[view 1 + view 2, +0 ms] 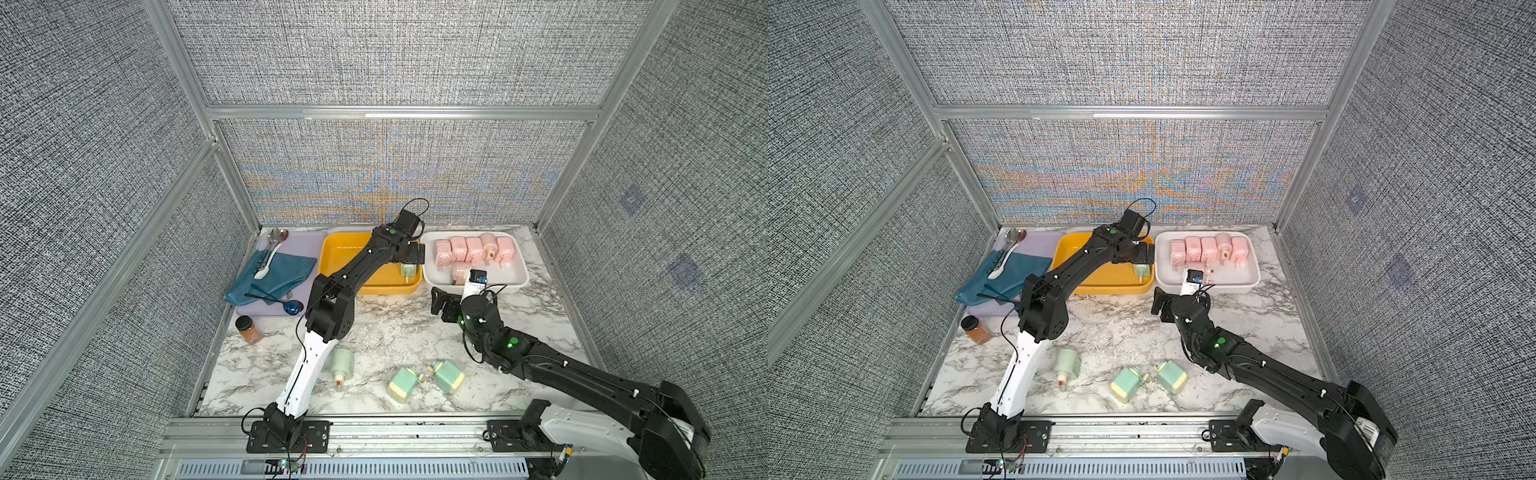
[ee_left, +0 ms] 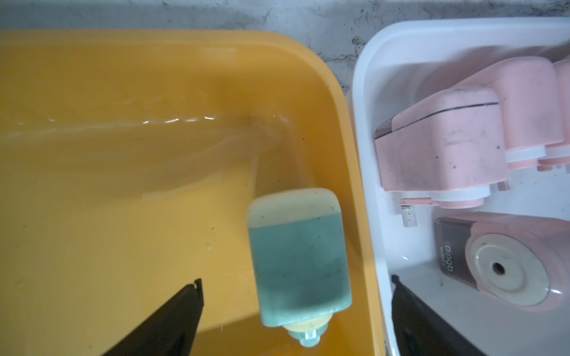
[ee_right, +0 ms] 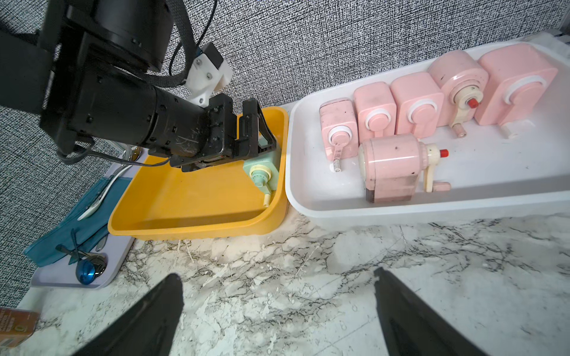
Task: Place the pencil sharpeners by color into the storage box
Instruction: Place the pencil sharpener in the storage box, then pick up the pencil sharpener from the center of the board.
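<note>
Six pink sharpeners [image 1: 473, 251] sit in the white box [image 1: 521, 272] at 1 o'clock. One green sharpener [image 2: 297, 262] lies in the yellow box [image 1: 332, 257] at 12, under the left fingers [image 2: 172, 314], which are spread and released. Three green sharpeners [image 1: 405, 383] lie unsorted on the surface [image 1: 395, 328] at 6. The right fingers [image 3: 148, 320] are spread and empty. A label [image 2: 448, 259] on one pink sharpener reads roughly "dingb".

Green sharpener [image 1: 408, 271] mostly behind left arm [image 1: 357, 266] in both top views; front pink sharpener [image 1: 459, 272] partly behind wrist cam [image 1: 478, 277]. Spice jar [image 3: 14, 326] cut off at edge — label unreadable.
</note>
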Motion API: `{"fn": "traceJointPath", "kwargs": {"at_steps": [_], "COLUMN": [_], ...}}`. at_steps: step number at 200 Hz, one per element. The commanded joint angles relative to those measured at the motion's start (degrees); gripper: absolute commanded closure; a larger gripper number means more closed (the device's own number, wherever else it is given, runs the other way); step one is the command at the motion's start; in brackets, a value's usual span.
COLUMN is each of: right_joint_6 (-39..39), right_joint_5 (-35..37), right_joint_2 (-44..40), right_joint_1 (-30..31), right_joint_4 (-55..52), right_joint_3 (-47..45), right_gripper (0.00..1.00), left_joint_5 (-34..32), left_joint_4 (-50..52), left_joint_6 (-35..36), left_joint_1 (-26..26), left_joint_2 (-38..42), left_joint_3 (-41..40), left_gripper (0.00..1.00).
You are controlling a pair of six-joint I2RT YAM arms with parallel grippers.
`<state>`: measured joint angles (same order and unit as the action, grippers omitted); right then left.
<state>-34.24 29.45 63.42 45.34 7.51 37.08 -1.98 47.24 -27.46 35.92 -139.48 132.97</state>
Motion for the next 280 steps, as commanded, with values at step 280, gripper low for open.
{"fn": "traceJointPath", "kwargs": {"at_steps": [280], "right_joint_6": [-2.1], "right_joint_5": [-24.8], "right_joint_2": [-8.6], "right_joint_1": [1.6], "right_joint_4": [-35.6], "right_joint_3": [2.8], "right_gripper": [0.01], "left_joint_5": [9.0], "left_joint_4": [-19.0], "left_joint_6": [16.6], "left_joint_1": [4.3], "left_joint_2": [49.3], "left_joint_3": [-57.3], "left_gripper": [0.01]}}
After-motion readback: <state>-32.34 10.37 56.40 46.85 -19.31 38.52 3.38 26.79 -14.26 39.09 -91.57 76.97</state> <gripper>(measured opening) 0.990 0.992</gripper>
